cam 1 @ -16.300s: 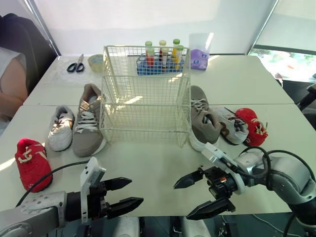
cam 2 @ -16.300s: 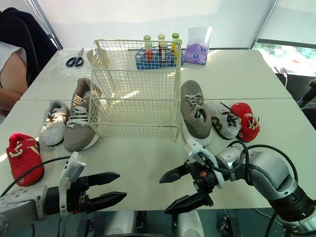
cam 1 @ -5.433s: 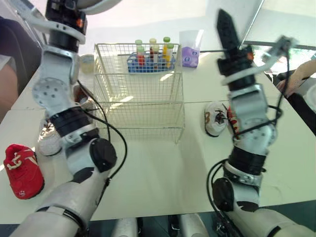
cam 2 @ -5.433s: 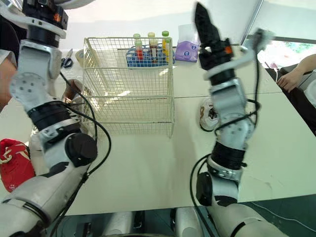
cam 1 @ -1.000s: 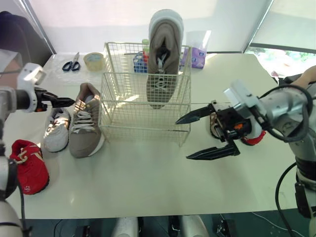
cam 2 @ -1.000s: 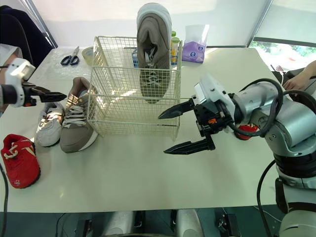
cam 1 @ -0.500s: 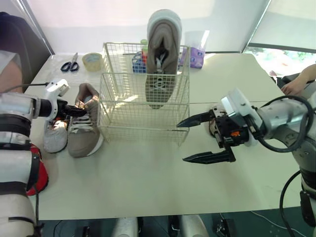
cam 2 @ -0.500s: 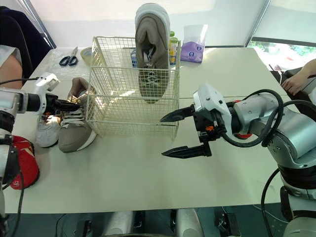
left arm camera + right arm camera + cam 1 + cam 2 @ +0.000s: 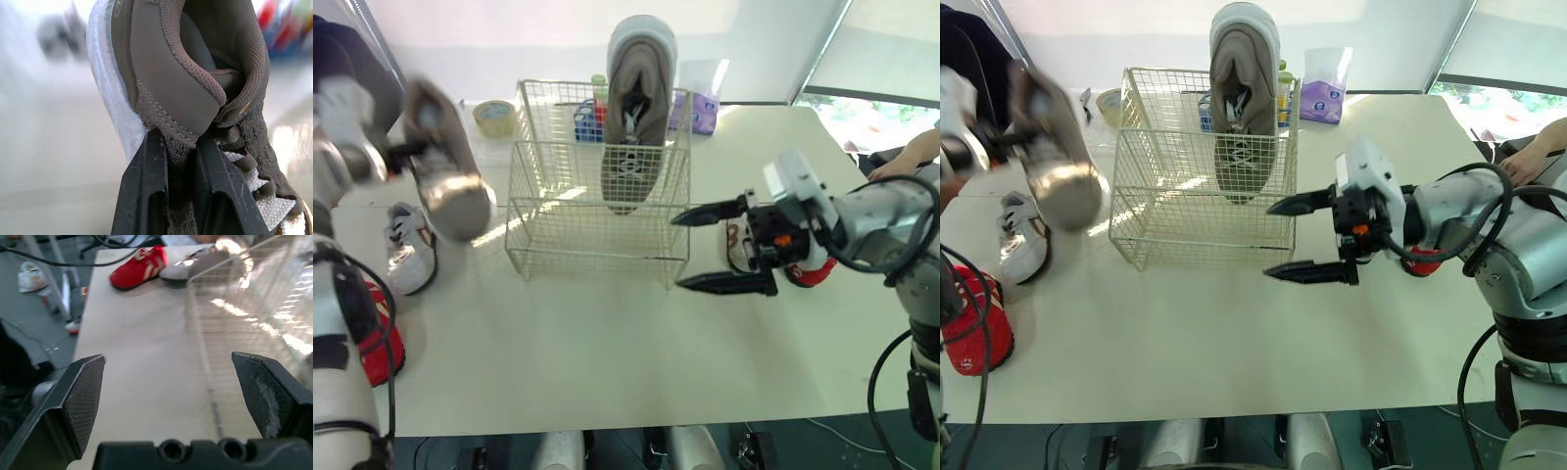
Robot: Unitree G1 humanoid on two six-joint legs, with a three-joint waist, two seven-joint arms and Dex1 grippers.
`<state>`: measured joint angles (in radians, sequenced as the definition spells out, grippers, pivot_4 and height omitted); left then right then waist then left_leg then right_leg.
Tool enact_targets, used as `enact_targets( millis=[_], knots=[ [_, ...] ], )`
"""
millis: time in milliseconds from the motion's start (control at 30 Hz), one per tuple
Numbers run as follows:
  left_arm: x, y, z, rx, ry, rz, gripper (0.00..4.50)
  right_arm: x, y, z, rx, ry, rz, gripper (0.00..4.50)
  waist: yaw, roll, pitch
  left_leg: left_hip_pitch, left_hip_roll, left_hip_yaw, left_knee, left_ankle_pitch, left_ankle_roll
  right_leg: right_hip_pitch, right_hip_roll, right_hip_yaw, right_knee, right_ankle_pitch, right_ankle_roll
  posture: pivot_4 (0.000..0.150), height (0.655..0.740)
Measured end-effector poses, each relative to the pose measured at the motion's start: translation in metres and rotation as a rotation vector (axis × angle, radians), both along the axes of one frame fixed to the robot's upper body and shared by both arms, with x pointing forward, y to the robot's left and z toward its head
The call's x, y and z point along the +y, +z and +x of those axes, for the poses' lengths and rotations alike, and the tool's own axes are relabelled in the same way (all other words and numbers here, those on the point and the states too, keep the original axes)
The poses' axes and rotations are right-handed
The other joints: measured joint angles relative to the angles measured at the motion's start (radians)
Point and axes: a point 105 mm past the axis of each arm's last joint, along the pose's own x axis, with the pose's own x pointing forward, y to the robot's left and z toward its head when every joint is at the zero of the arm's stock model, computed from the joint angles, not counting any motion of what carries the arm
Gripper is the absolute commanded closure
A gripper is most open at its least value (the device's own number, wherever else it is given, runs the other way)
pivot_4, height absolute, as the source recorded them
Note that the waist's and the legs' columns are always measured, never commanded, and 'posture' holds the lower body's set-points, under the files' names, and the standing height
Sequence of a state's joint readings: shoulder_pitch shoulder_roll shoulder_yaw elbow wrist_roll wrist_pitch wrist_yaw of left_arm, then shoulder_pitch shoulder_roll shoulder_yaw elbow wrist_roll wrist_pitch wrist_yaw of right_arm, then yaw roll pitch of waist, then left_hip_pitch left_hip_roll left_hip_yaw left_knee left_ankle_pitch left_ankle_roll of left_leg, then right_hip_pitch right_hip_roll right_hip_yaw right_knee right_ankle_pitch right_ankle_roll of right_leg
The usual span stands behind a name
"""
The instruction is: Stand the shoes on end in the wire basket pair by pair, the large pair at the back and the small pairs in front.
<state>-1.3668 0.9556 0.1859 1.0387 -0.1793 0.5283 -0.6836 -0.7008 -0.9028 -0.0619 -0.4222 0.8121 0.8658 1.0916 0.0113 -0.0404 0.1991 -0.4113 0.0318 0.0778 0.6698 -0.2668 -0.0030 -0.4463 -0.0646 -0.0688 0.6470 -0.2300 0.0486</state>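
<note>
The white wire basket (image 9: pixel 597 235) stands mid-table with one large taupe shoe (image 9: pixel 636 108) on end at its back. My left gripper (image 9: pixel 411 147) is shut on the second large taupe shoe (image 9: pixel 445 171), held in the air left of the basket. In the left wrist view its fingers (image 9: pixel 146 196) pinch the side of that shoe (image 9: pixel 195 73) by the laces. A small white shoe (image 9: pixel 411 259) and a red shoe (image 9: pixel 377 348) lie on the table below. My right gripper (image 9: pixel 678 253) hangs open and empty by the basket's right side, in front of another small white shoe (image 9: pixel 736 245) and red shoe (image 9: pixel 808 272).
Behind the basket stand a blue rack of tubes (image 9: pixel 587 119), a tape roll (image 9: pixel 492 116) and a purple pouch (image 9: pixel 705 98). A person's hand (image 9: pixel 913 152) rests at the table's far right edge. Open tabletop lies in front of the basket.
My left gripper has closed on the large taupe shoe beside the basket and lifted it off the table, up and leftward. The right gripper stays open and has risen slightly.
</note>
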Motion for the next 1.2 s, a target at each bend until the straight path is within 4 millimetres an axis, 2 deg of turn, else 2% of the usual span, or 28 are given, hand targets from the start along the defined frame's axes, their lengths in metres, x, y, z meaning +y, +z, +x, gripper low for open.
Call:
enact_targets(
  millis=[67,133,200,267,333,467,700,833,967,1200],
  knots=[
    [-0.002,0.053,-0.011,-0.213,0.047,0.082,4.43,-0.008,0.013,0.003,-0.004,-0.046,0.053,0.00,0.001,0.000,0.000,0.000,-0.001,0.002,0.000,-0.001,0.002,0.000,-0.002,0.000,-0.001,0.000,0.001,0.150,0.7400],
    [-0.024,0.090,-0.019,-0.407,0.022,0.136,4.43,-0.018,0.030,0.007,-0.007,-0.096,0.126,0.00,0.009,0.000,0.000,0.000,-0.002,0.001,0.001,-0.001,0.001,0.003,-0.003,0.000,-0.002,0.001,0.003,0.150,0.7400],
    [-0.056,0.111,-0.024,-0.556,-0.050,0.162,4.43,-0.023,0.044,0.006,-0.017,-0.119,0.179,0.00,0.020,0.000,0.000,0.000,-0.002,0.002,0.005,-0.002,0.003,0.004,-0.003,0.000,-0.003,0.001,0.003,0.150,0.7400],
    [-0.092,0.118,-0.025,-0.677,-0.130,0.153,4.43,-0.025,0.050,0.006,-0.015,-0.128,0.202,0.00,0.027,0.000,0.000,-0.001,-0.001,0.001,0.010,-0.004,0.006,0.005,-0.002,0.001,-0.001,0.002,0.004,0.150,0.7400],
    [-0.121,0.115,-0.022,-0.749,-0.185,0.142,4.43,-0.025,0.050,0.006,-0.009,-0.129,0.206,0.00,0.026,0.000,0.000,0.000,-0.001,0.002,0.013,-0.005,0.007,0.006,-0.002,0.002,-0.001,0.003,0.005,0.150,0.7400],
    [-0.164,0.103,-0.010,-0.791,-0.250,0.179,4.43,-0.023,0.047,0.010,0.004,-0.134,0.197,0.00,0.018,0.000,0.000,0.000,0.000,0.004,0.014,-0.004,0.008,0.006,0.000,0.003,-0.001,0.004,0.006,0.150,0.7400],
    [-0.196,0.082,0.005,-0.787,-0.313,0.243,4.43,-0.027,0.048,0.011,-0.003,-0.160,0.180,0.00,-0.002,0.000,0.000,0.000,0.000,0.004,0.013,-0.005,0.009,0.004,0.000,0.003,0.000,0.004,0.006,0.150,0.7400],
    [-0.203,0.056,0.011,-0.784,-0.315,0.248,4.43,-0.028,0.053,0.010,-0.044,-0.171,0.194,0.00,-0.001,0.001,0.000,0.000,0.000,0.004,0.013,-0.005,0.009,0.005,0.000,0.004,0.001,0.004,0.006,0.150,0.7400],
    [-0.204,0.041,0.013,-0.772,-0.308,0.263,4.43,-0.029,0.057,0.011,-0.068,-0.185,0.212,0.00,0.001,0.001,0.000,0.000,0.000,0.004,0.013,-0.005,0.009,0.005,0.000,0.004,0.000,0.004,0.006,0.150,0.7400],
    [-0.195,0.010,0.010,-0.701,-0.273,0.267,4.43,-0.029,0.057,0.011,-0.076,-0.174,0.213,0.00,0.001,0.001,0.000,0.001,0.000,0.004,0.013,-0.005,0.009,0.005,-0.001,0.005,0.000,0.004,0.006,0.150,0.7400]
  ],
)
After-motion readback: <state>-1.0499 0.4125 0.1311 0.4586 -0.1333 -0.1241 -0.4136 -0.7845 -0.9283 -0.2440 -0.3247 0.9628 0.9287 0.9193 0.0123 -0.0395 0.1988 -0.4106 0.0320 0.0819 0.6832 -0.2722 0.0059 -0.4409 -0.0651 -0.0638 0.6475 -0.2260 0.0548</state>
